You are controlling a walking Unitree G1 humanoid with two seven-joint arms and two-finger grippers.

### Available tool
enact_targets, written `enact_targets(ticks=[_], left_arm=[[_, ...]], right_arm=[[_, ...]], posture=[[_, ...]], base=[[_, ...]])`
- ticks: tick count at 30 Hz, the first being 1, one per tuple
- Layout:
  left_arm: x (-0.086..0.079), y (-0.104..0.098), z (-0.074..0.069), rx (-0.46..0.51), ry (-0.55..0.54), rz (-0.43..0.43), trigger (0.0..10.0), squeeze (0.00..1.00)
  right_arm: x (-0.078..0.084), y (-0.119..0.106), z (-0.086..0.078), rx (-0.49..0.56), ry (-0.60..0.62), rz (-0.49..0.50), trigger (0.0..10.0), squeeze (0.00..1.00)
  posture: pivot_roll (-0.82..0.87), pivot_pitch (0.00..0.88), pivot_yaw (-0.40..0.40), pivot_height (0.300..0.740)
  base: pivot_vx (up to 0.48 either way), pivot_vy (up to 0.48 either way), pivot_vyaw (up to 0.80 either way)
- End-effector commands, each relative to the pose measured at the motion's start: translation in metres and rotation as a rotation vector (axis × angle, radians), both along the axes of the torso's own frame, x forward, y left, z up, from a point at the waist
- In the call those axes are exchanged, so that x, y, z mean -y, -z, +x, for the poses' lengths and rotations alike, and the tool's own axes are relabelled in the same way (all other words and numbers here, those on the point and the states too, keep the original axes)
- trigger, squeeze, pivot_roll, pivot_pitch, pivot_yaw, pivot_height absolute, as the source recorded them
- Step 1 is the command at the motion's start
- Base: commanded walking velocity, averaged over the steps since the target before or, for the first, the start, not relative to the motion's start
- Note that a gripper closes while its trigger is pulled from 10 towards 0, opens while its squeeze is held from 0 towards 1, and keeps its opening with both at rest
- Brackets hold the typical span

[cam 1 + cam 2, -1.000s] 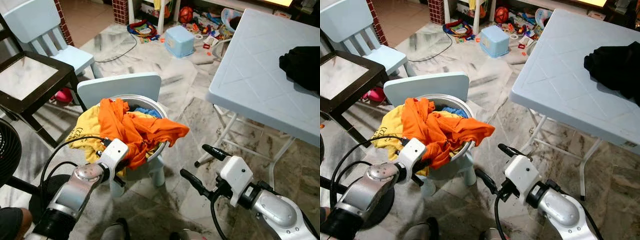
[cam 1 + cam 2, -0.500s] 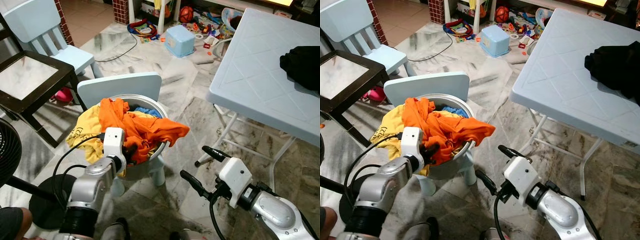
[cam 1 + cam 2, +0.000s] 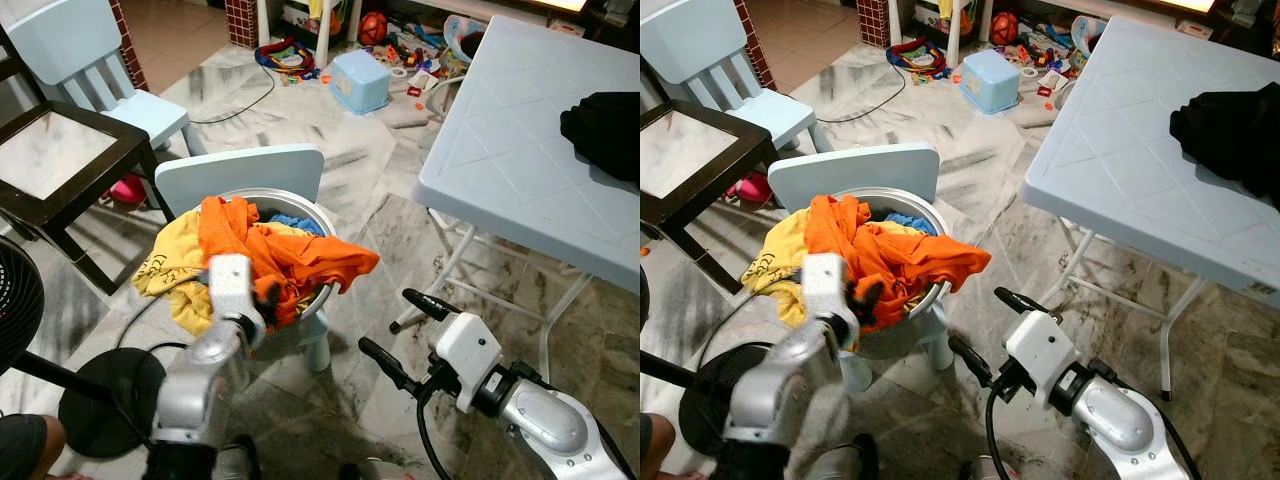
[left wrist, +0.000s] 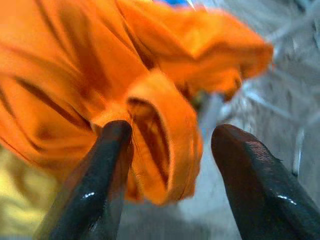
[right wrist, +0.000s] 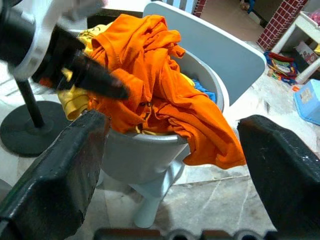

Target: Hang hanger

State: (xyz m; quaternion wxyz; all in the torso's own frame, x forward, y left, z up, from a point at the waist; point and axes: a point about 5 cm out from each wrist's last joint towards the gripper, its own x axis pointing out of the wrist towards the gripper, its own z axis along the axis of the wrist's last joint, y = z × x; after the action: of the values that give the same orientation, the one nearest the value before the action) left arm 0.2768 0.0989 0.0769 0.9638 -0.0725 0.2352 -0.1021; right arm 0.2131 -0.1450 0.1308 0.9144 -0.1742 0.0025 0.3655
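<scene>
Orange cloth (image 3: 290,262) lay heaped with a yellow garment (image 3: 170,270) in the grey basin (image 3: 318,290), which sat on a small pale-blue chair (image 3: 240,175); take that basin as your landmark. In the left eye view, your left gripper (image 3: 268,295) was at the basin's near rim, right at the orange cloth. Your right gripper (image 3: 400,335) hung to the basin's right, above the marble floor (image 3: 370,210), fingers spread apart. Further right of the basin stood the pale-blue table (image 3: 520,170) with a black garment (image 3: 605,130) on it. No hanger could be made out.

In the right eye view, the same layout showed, with a dark wooden table (image 3: 685,160) left of and behind the basin.

In the left wrist view, your fingers (image 4: 102,185) stood parted, with a fold of orange cloth between them; one touched it, the other sat apart.

In the right wrist view, your open fingers (image 5: 55,175) framed the basin, holding nothing.
</scene>
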Motion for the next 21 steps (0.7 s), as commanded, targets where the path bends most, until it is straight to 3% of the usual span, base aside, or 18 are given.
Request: enact_targets(ticks=[1,4,6,7,11,18,20,21], left_arm=[[0.000,0.000,-0.002,-0.005,0.005,0.020,10.0,1.00],[-0.001,0.001,-0.005,-0.007,0.008,0.034,10.0,1.00],[-0.007,-0.004,-0.011,0.066,0.066,0.133,10.0,1.00],[-0.007,-0.004,-0.011,0.066,0.066,0.133,10.0,1.00],[-0.014,-0.005,-0.029,0.162,0.184,0.296,10.0,1.00],[-0.019,-0.007,-0.036,0.143,0.187,0.296,10.0,1.00],[-0.012,-0.008,-0.036,0.092,0.185,0.205,10.0,1.00],[-0.012,-0.008,-0.036,0.092,0.185,0.205,10.0,1.00]], right_arm=[[0.001,0.002,-0.001,-0.001,0.004,-0.010,10.0,0.00],[0.001,0.002,-0.001,0.001,0.005,-0.010,10.0,0.00],[0.002,0.001,0.000,0.006,0.010,-0.009,10.0,0.00],[0.002,0.001,0.000,0.006,0.010,-0.009,10.0,0.00],[0.000,0.001,0.004,0.018,0.012,-0.004,10.0,0.00],[0.000,0.002,0.005,0.020,0.012,-0.002,10.0,0.00],[-0.001,0.003,0.006,0.021,0.009,-0.001,10.0,0.00],[-0.001,0.003,0.006,0.021,0.009,-0.001,10.0,0.00]], posture=[[-0.14,0.173,-0.066,0.740],[-0.14,0.172,-0.065,0.740],[-0.13,0.169,-0.063,0.740],[-0.13,0.169,-0.063,0.740],[-0.12,0.166,-0.060,0.740],[-0.11,0.164,-0.060,0.740],[-0.10,0.160,-0.059,0.740],[-0.10,0.160,-0.059,0.740]], base=[[0.000,0.000,0.00],[0.000,0.000,0.00],[0.000,0.000,0.00],[0.000,0.000,0.00],[0.000,0.000,0.00],[0.000,0.000,0.00],[0.000,0.000,0.00],[0.000,0.000,0.00]])
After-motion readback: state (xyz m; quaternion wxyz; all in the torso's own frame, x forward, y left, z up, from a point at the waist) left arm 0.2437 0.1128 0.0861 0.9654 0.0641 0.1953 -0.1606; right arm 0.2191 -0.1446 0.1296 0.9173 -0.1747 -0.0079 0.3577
